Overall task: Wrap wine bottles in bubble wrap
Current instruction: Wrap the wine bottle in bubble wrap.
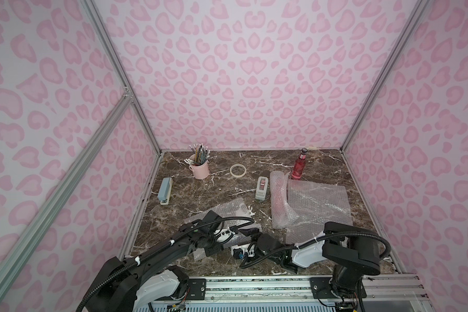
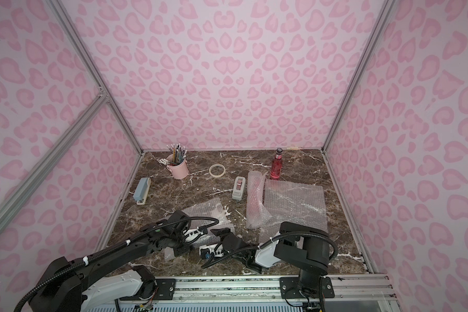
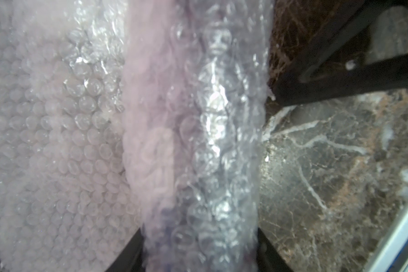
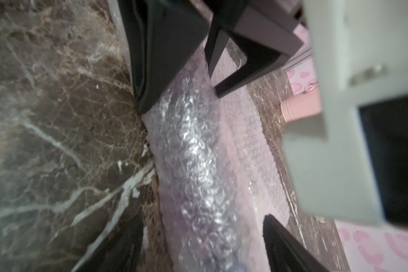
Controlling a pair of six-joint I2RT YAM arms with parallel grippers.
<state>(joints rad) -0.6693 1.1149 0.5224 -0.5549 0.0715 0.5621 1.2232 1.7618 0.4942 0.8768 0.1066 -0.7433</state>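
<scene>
A roll of bubble wrap [image 3: 212, 141] lies on the marble table [image 3: 327, 164], with a dark purplish tint showing through it near my left jaws. My left gripper [image 3: 197, 249] is shut on this roll, both fingers pressing its sides. My right gripper [image 4: 198, 235] straddles the same roll [image 4: 198, 164] from the other end, open, with gaps beside the wrap. In both top views the two grippers [image 1: 229, 237] [image 1: 237, 250] meet at the table's front and hide most of the roll. A pink-red wine bottle [image 1: 298, 166] stands upright at the back right.
Flat bubble wrap sheets [image 1: 319, 200] and a pinkish crumpled bundle [image 1: 280, 200] lie at the right. Another sheet [image 1: 227, 209] lies under the left arm. A tape dispenser [image 1: 262, 187], tape ring [image 1: 237, 170], pink pencil cup [image 1: 199, 168] and stapler [image 1: 164, 191] stand farther back.
</scene>
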